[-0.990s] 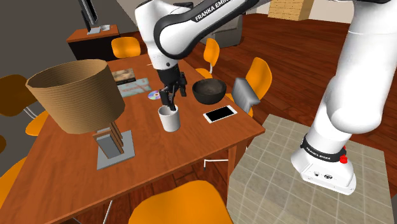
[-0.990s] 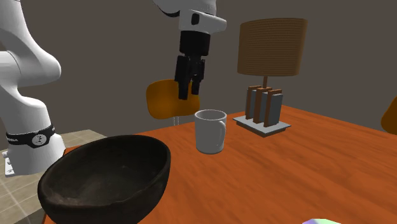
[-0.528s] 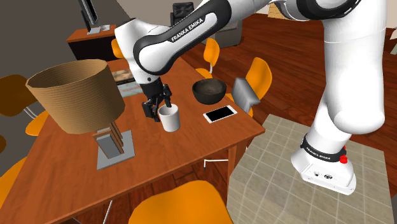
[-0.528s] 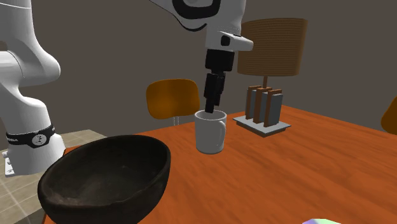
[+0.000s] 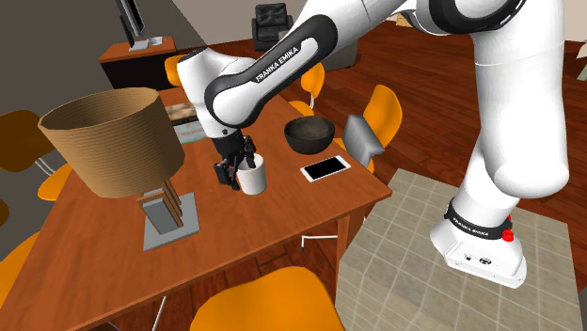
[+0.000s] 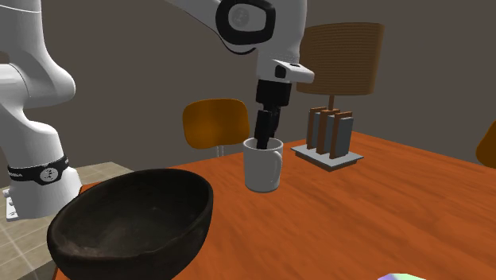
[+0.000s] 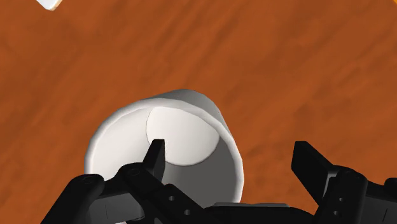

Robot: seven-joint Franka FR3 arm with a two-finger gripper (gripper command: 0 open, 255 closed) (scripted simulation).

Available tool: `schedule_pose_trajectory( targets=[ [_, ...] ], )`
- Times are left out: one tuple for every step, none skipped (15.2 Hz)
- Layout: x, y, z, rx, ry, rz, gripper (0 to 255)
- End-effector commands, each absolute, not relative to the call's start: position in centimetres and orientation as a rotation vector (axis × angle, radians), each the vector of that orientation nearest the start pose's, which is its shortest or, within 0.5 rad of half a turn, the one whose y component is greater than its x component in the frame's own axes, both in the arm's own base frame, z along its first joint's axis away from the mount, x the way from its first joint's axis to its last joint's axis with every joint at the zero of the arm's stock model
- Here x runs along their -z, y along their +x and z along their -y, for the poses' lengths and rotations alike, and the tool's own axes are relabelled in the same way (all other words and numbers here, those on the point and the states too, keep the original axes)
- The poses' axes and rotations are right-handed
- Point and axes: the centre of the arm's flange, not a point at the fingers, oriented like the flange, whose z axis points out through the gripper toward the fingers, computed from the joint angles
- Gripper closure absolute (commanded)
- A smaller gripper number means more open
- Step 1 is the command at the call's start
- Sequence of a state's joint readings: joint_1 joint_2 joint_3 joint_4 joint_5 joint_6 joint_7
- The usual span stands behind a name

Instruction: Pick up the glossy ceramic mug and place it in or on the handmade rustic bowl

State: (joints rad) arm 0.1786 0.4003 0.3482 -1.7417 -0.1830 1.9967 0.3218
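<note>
Table point(image 5: 94, 235): wood top, everything sits on it. Lamp point(image 5: 111, 139) is at the far end from the stand, well apart from the work.

Bowl point(image 5: 309, 134): dark, rough, empty. It stands upright on the table near the edge that faces my stand. Nothing sits between it and the mug.

Mug point(image 5: 252, 175): white, upright, on the table and not lifted. It sits between lamp and bowl, closer to the bowl. In the second exterior view the handle points toward the lamp side.

Gripper point(image 7: 230, 159): fingers spread, straddling the mug's rim. One finger point(image 7: 154, 153) is down inside the cup and the other is outside the wall. The wall is in the gap and I see no clamp on it, so nothing is held.

Phone point(image 5: 325, 168): flat on the table, just beside the mug and in front of the bowl.

Status, my read: the approach is done and I'm in grasp position. Left to do: close on the wall, lift, carry over to the bowl, lower in, release. Roughly a third in.
</note>
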Motion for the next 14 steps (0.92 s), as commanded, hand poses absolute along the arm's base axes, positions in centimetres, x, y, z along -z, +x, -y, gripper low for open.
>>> schedule_pose_trajectory(
  targets=[
    [-34.64, 56.62, -29.49, -0.153, -3.181, 0.438, 0],
    [-34.64, 56.62, -29.49, -0.153, -3.181, 0.438, 0],
    [-34.64, 56.62, -29.49, -0.153, -3.181, 0.438, 0],
    [-34.64, 56.62, -29.49, -0.153, -3.181, 0.438, 0],
    [-34.64, 56.62, -29.49, -0.153, -3.181, 0.438, 0],
    [-34.64, 56.62, -29.49, -0.153, -3.181, 0.438, 0],
    [-34.64, 56.62, -29.49, -0.153, -3.181, 0.438, 255],
    [-34.64, 56.62, -29.49, -0.153, -3.181, 0.438, 255],
    [-34.64, 56.62, -29.49, -0.153, -3.181, 0.438, 255],
    [-34.64, 56.62, -29.49, -0.153, -3.181, 0.438, 255],
    [-34.64, 56.62, -29.49, -0.153, -3.181, 0.438, 255],
    [-34.64, 56.62, -29.49, -0.153, -3.181, 0.438, 255],
    [-34.64, 56.63, -29.49, -0.153, -3.181, 0.438, 255],
    [-34.64, 56.62, -29.49, -0.153, -3.181, 0.438, 255]
  ],
)
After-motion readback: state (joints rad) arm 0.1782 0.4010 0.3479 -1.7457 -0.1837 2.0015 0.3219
